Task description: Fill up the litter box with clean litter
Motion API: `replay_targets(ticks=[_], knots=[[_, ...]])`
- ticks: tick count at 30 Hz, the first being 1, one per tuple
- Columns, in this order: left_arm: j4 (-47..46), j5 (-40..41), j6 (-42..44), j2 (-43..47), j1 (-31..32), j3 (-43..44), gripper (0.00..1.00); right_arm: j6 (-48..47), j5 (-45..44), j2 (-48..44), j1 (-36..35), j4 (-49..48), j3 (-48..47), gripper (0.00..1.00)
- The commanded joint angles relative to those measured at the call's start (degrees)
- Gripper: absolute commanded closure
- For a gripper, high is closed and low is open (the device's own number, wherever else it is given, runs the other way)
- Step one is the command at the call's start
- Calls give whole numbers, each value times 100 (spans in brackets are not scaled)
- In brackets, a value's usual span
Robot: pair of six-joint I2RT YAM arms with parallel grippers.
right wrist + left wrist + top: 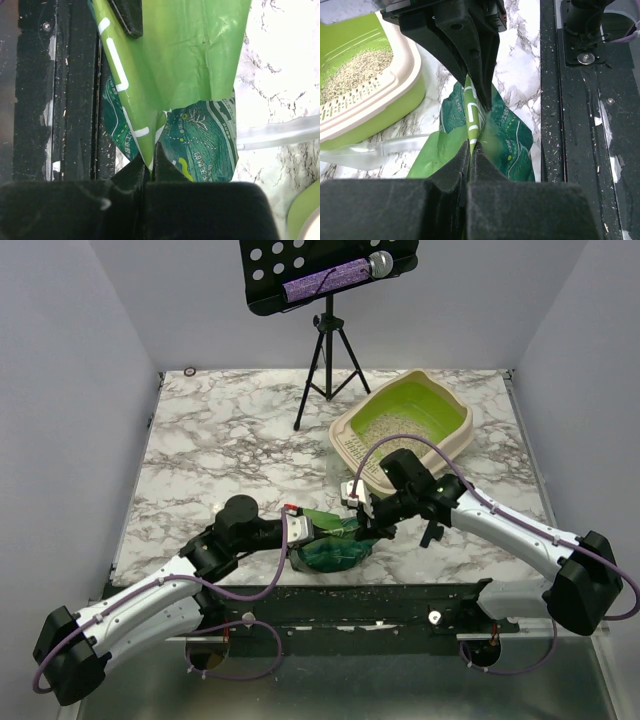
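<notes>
**While both arms clamp the green bag: items on the table**

Green bag [335, 550]: glossy, crinkled, near the front edge of the marble table [220, 455], held up between the two arms.

Left gripper [470, 150]: jaws together on a folded edge of the bag.

Right gripper [150, 167]: jaws together on the bag's edge from the opposite side, close to the left one.

Litter box [455, 435]: beige tray, lime-green inside, slotted strip toward the arms; at the table's far right, apart from the bag.

Clean litter [395, 425]: pale granules spread thinly over part of the box floor.

Black tripod stand [325, 360]: far centre, left of the box.
</notes>
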State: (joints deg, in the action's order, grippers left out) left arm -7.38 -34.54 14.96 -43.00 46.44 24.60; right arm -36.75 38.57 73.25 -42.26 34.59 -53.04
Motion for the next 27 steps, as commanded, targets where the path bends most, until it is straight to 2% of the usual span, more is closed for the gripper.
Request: replay_targets(ticks=[1,6,12,16,21,24,25,27], knots=[[-775,35,182,406,76,133,100,71,-1173,250,60,382,197,100],[-721,851,577,749,85,168,100,10,-1492,-91,104,383,-215,100],[-537,1380,991,469,76,344,100,-34,-1572,-285,78,909,-1253,100],[-598,1372,860,398,76,107,100,141,-1361,-417,16,752,-859,100],[-721,1415,701,-5,85,-69,98,581,-1159,-286,16,-30,-24,100],[-686,1424,552,-313,85,-52,98,757,-1167,-180,7,-286,136,99],[-695,1433,491,-392,94,-34,97,792,-1193,-162,7,-269,83,95],[-634,1564,490,-559,111,62,95,836,-1229,-171,7,-277,-5,79]])
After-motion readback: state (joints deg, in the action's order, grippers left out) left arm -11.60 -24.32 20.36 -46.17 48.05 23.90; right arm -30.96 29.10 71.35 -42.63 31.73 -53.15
